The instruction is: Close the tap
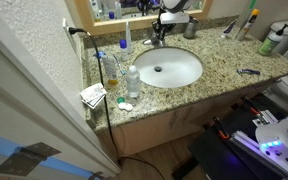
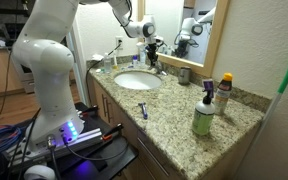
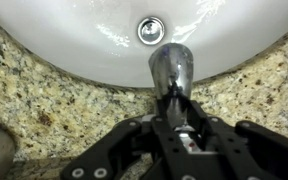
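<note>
The small silver tap (image 3: 171, 66) stands at the back rim of the white oval basin (image 3: 94, 55), with its spout pointing toward the drain. In the wrist view my gripper (image 3: 174, 103) sits right over the tap, its black fingers drawn together on the lever handle behind the spout. In both exterior views the gripper (image 1: 161, 27) (image 2: 152, 47) comes down onto the tap (image 1: 156, 41) (image 2: 155, 64) from above, at the mirror side of the basin (image 1: 169, 68) (image 2: 138, 81). No running water is visible.
On the granite counter (image 1: 224, 62) stand clear plastic bottles (image 1: 132, 80), an amber bottle (image 1: 111, 70), a round metal cup (image 1: 191, 28) (image 2: 184, 75), a green bottle (image 2: 202, 118) and a blue razor (image 2: 142, 110). The mirror is just behind the tap.
</note>
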Motion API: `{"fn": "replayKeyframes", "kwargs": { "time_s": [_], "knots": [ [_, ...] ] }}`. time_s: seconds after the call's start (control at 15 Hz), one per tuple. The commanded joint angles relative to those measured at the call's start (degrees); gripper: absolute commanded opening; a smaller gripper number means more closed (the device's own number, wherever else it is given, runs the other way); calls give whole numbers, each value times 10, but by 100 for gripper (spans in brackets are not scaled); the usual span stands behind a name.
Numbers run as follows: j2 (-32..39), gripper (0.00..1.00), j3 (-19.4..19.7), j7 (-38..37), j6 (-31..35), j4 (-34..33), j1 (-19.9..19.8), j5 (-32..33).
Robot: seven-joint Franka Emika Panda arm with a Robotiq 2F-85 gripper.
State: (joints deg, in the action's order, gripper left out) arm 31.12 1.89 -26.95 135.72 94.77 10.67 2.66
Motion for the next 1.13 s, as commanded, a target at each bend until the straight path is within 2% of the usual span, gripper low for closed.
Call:
{"fn": "replayKeyframes", "kwargs": {
  "time_s": [0.0, 0.07, 0.2, 0.33, 0.6, 0.73, 0.8, 0.87, 1.07],
  "knots": [
    [-17, 9, 0, 23, -25, 36, -10, -6],
    [-25, 52, -3, 33, -21, 38, -14, -11],
    [-44, 56, -13, 67, -31, 50, -30, -31],
    [-56, 72, -18, 101, -35, 61, -45, -52],
    [-83, 99, -34, 174, 3, 85, -89, -129],
    [-96, 100, -46, 217, -9, 83, -116, -188],
    [-69, 94, -30, 175, -22, 64, -84, -144],
    [-75, 100, -33, 192, -22, 65, -95, -163],
    [-86, 100, -34, 202, -22, 65, -109, -174]
  ]
}}
